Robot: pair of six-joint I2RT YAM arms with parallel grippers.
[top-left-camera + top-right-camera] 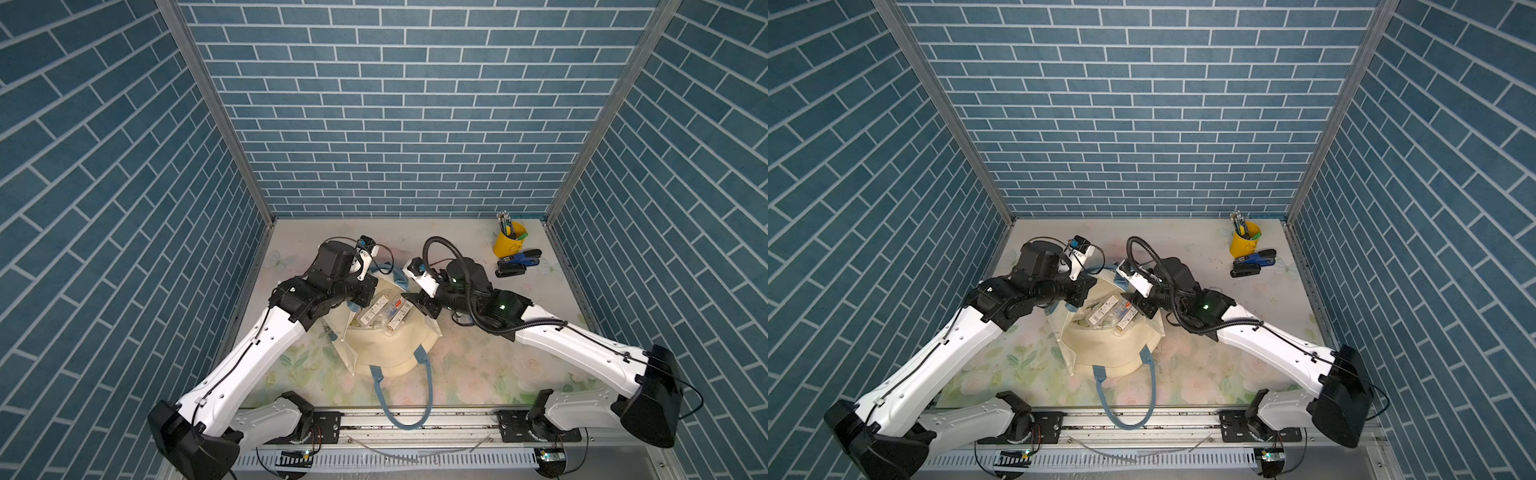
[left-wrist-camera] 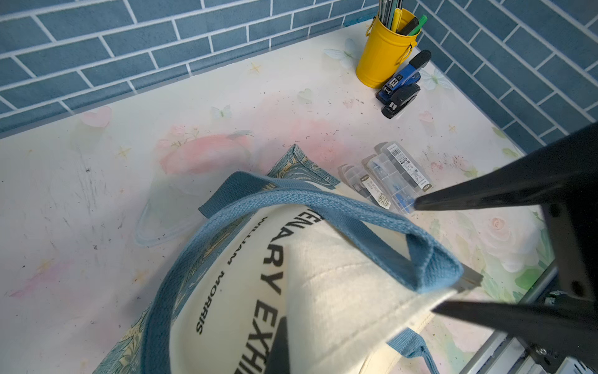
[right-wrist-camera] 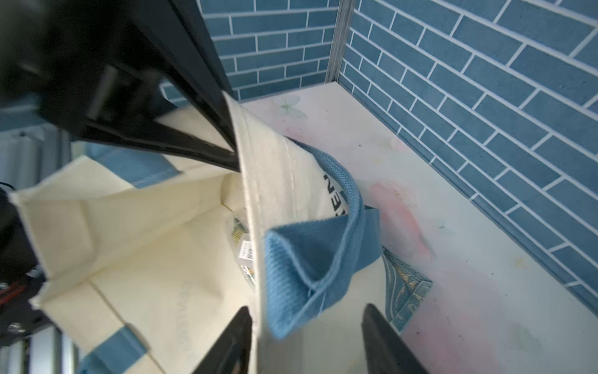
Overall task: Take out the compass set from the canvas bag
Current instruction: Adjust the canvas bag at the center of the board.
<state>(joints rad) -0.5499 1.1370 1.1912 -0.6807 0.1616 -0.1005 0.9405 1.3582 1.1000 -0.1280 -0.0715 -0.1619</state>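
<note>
The cream canvas bag [image 1: 390, 353] [image 1: 1104, 353] sits mid-table, its lettered side [image 2: 268, 265] facing the back wall. My left gripper [image 3: 234, 158] is shut on the far rim. My right gripper [image 3: 306, 311] is open and straddles the same rim, one finger [image 3: 239, 336] inside the bag and the other outside by the blue strap [image 3: 307, 252]. Clear labelled cases [image 1: 386, 313] [image 1: 1106, 313] show between the grippers. In the left wrist view other cases [image 2: 391, 175] rest on the tablecloth beside the bag's floral corner. A labelled pack [image 3: 246, 251] lies inside the bag. Which is the compass set I cannot tell.
A yellow cup of pens [image 1: 509, 243] [image 2: 383, 51] and two staplers [image 1: 517, 264] [image 2: 401, 87] stand at the back right. A clear plastic piece [image 2: 168, 210] lies to the right of the bag. The bag's front handle [image 1: 405, 415] droops over the front rail. Brick walls close three sides.
</note>
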